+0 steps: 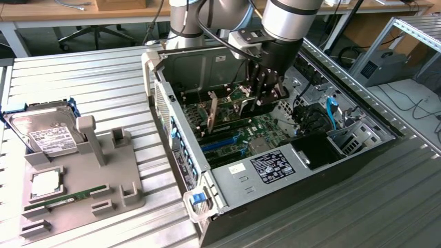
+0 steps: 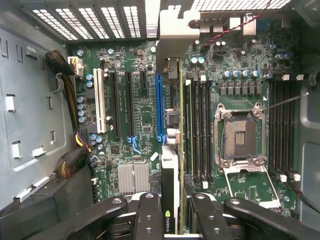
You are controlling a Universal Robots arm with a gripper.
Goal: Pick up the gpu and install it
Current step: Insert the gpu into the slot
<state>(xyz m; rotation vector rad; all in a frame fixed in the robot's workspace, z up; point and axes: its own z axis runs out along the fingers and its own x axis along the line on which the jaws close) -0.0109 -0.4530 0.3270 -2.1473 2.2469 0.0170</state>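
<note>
My gripper [image 1: 265, 97] is down inside the open computer case [image 1: 276, 165], shut on the gpu [image 1: 231, 107]. The card stands on edge over the green motherboard [image 1: 261, 126]. In the wrist view the gpu [image 2: 169, 165] runs edge-on between my black fingers [image 2: 147, 215], and its silver end bracket [image 2: 172, 40] reaches the case's rear wall. It lies alongside the long blue slot [image 2: 159, 100], between that slot and the memory slots [image 2: 200, 130]. I cannot tell whether its edge sits in a slot.
Left of the case in the exterior view, a grey fixture [image 1: 121, 173] holds a silver hard drive [image 1: 41, 132], a processor [image 1: 45, 183] and a narrow memory stick [image 1: 65, 199]. Inside are an open processor socket [image 2: 240, 132], a heat sink [image 2: 134, 177] and cable bundles [image 2: 65, 65].
</note>
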